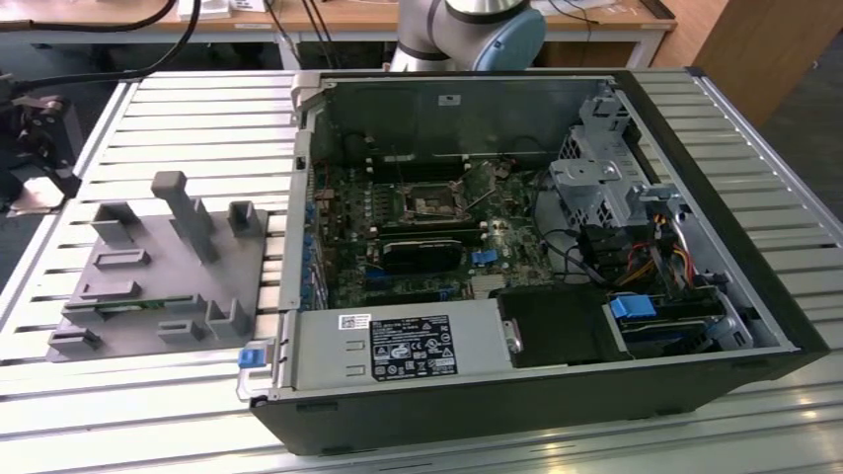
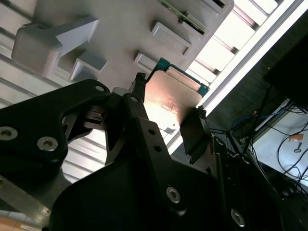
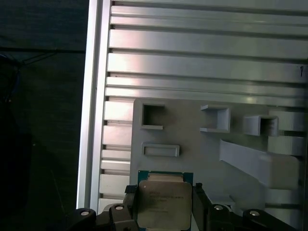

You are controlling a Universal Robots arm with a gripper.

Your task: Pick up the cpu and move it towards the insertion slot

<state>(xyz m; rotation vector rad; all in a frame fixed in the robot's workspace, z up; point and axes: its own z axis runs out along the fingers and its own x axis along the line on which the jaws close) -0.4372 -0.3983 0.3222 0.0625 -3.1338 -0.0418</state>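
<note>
In both wrist views the cpu (image 2: 175,94) (image 3: 162,204), a thin square chip with a pale metal top and a green rim, sits between my two black fingers. My gripper (image 2: 169,100) (image 3: 164,203) is shut on it, one finger (image 2: 138,84) on one edge and the other finger (image 2: 197,120) on the opposite edge. It hangs over the edge of the grey plastic fixture (image 2: 120,29) (image 3: 202,154). The insertion slot (image 1: 431,202), a square socket with a dark centre and metal frame, lies on the motherboard inside the open computer case in the exterior view.
The grey fixture (image 1: 158,267), with upright posts and square recesses, lies on the slatted aluminium table (image 1: 197,109) at the exterior view's left. The black computer case (image 1: 737,247) holds a long black module (image 1: 424,252), cables and a drive cage. The arm's base (image 1: 475,30) stands behind the case.
</note>
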